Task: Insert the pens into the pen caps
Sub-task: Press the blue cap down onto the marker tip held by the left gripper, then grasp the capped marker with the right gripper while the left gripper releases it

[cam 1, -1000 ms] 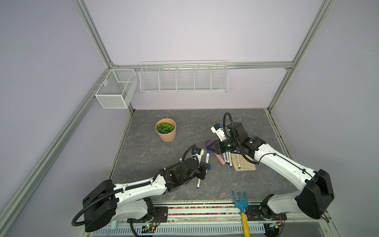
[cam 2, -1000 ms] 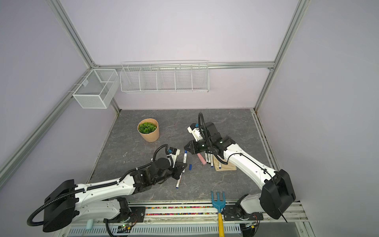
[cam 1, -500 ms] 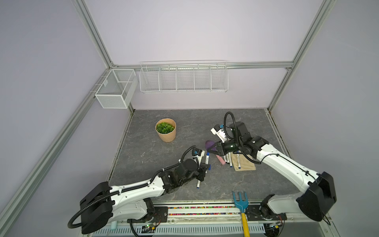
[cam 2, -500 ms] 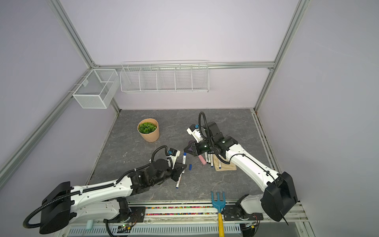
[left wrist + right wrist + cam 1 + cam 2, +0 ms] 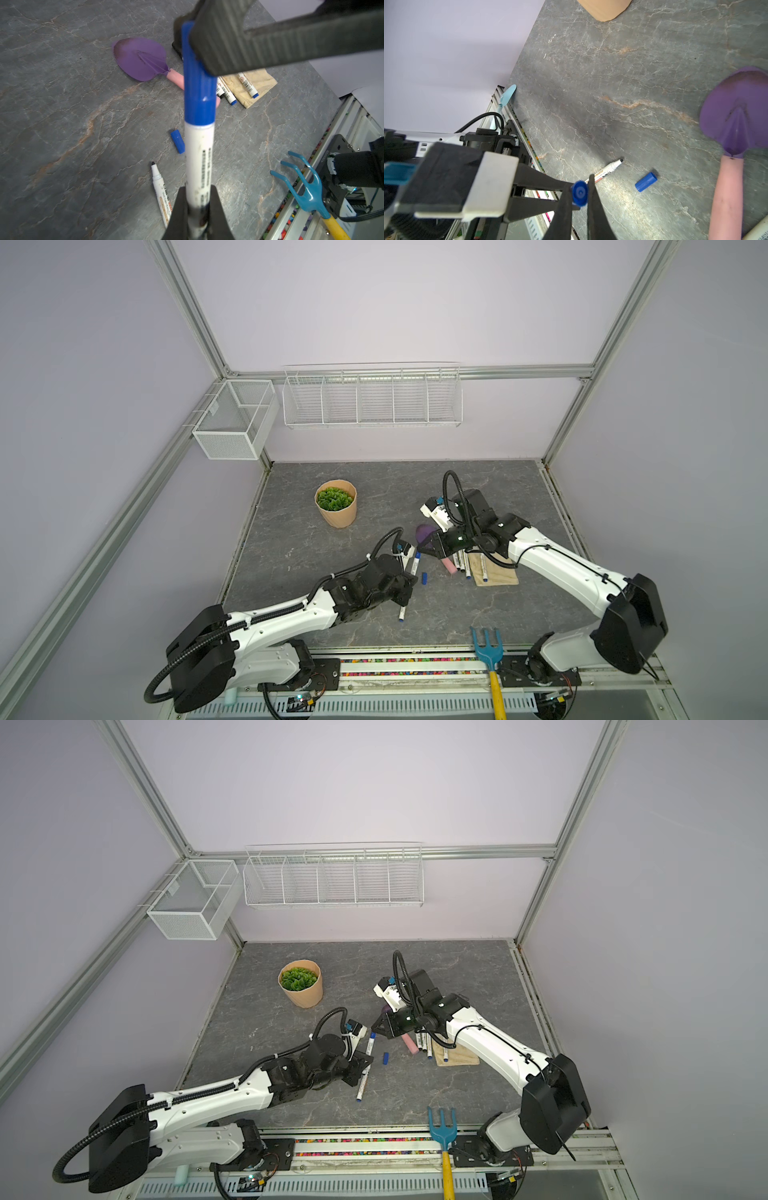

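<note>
**One pen meets its cap, another waits**

The left pincer (image 5: pixel 198 209) is clamped on the barrel of a white pen (image 5: pixel 199 158) and holds it off the table (image 5: pixel 62 104), pointing toward its partner. Below this pincer a bare pen (image 5: pixel 160 187) lies flat with its dark tip uncovered. Just ahead of that tip, under the held barrel, lies a loose cap (image 5: pixel 177 141), also blue.

At the far end of the held pen sits a blue cap (image 5: pixel 197 93), its rim against the white barrel, and the right pincer (image 5: pixel 579 188) is closed tight on it. We judge this pair as good as joined, though we cannot tell how firmly.

Behind the right pincer, under its wrist, more pens (image 5: pixel 229 96) lie between a purple trowel (image 5: pixel 141 58) and a beige cloth (image 5: pixel 266 82). We cannot tell whether those are capped, nor so how far along the job is, but at least the bare pen and the loose cap are left to join.
</note>
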Controlling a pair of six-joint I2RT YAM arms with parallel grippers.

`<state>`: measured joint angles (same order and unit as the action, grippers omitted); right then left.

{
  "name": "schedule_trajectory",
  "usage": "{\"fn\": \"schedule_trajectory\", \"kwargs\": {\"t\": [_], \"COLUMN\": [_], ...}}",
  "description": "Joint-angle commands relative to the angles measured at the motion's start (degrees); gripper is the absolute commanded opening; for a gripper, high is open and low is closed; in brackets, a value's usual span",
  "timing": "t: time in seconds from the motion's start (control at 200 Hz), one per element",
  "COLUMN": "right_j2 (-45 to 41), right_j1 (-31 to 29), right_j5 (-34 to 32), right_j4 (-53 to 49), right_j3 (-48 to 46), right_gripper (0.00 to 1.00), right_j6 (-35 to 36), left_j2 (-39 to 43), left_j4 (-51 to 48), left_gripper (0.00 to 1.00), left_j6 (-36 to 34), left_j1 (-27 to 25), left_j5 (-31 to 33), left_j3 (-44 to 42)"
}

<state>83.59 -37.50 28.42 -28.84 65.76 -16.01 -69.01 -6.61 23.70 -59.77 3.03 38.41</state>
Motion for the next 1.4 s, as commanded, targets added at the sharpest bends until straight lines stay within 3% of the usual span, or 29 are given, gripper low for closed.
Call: {"fn": "schedule_trajectory", "kwargs": {"t": [0.0, 0.265, 0.475, 0.68, 0.82, 1.03, 1.094, 1.144, 1.394], "right_j2": [4.9, 4.2, 0.9, -1.2, -3.0, -4.4, -4.0, -3.4, 7.1], "right_j1": [-5.0, -3.6, -1.3, 0.0, 1.3, 3.5, 5.2, 6.8, 18.2], "right_j5": [0.6, 3.0, 4.3, 2.8, 2.3, 2.0, 1.6, 0.1, -12.3], "right_j4": [-20.6, -18.0, -12.6, -10.6, -9.3, -8.1, -8.4, -9.5, -20.4], "right_j3": [-4.1, -3.3, -1.3, 0.0, -1.0, -1.8, -1.5, -0.9, 2.9], "right_gripper": [0.07, 0.07, 0.22, 0.25, 0.23, 0.07, 0.07, 0.07, 0.07], "right_j6": [3.6, 3.1, -0.4, -2.0, -3.1, -4.5, -4.9, -4.8, -0.9], "left_j2": [0.7, -2.3, -2.6, -3.3, -3.0, -4.3, -4.4, -4.3, -0.8], "left_j4": [24.0, 24.9, 23.3, 25.7, 26.0, 24.4, 23.4, 21.6, 3.6], "left_gripper": [0.0, 0.0, 0.0, 0.0, 0.0, 0.0, 0.12, 0.22, 0.23], "left_j6": [-2.8, 0.0, 1.2, 4.1, 4.2, 4.6, 4.9, 5.3, 8.2], "left_j1": [2.0, 1.9, -0.5, -1.6, -1.6, -1.6, -1.6, -1.6, -1.7], "left_j5": [2.7, -0.8, -0.3, -0.4, 1.0, 2.4, 3.0, 4.0, 9.2], "left_j3": [13.2, 13.9, 8.0, 2.8, 1.4, 1.1, 0.6, 0.3, -1.5]}}
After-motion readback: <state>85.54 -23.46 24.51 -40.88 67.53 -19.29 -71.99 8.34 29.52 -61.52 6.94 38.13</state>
